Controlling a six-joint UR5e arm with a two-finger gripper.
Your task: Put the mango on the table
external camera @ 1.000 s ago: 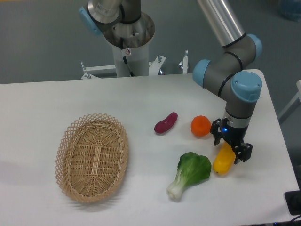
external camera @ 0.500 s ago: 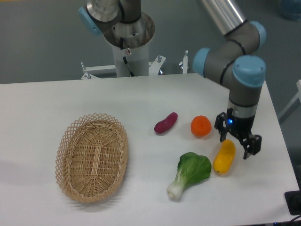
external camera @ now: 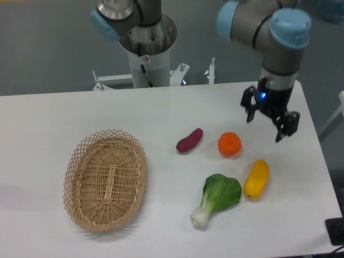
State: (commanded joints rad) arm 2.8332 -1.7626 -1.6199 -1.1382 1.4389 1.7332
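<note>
The table (external camera: 64,115) is filling most of the view as a large white top with rounded corners, in front of a grey floor and my arm's pedestal. The wicker basket (external camera: 106,179) is lying on its left half, holding nothing. On the right half, the bok choy (external camera: 217,198) is resting nearest the front edge, with the mango (external camera: 256,179) lying just beside it on the bare tabletop. The round orange fruit (external camera: 229,144) is sitting near the mango's upper end, and the purple sweet potato (external camera: 190,140) is lying to the left of that.

I am judging the mango to be light, firm and smooth-skinned, so liable to slip or roll; the best hold would be across its narrow waist, at mid-length.

My gripper (external camera: 270,119) is hanging in the air above and behind the mango, well apart from it. Its fingers are standing spread wide, holding nothing and touching nothing. The placement appears complete.
</note>
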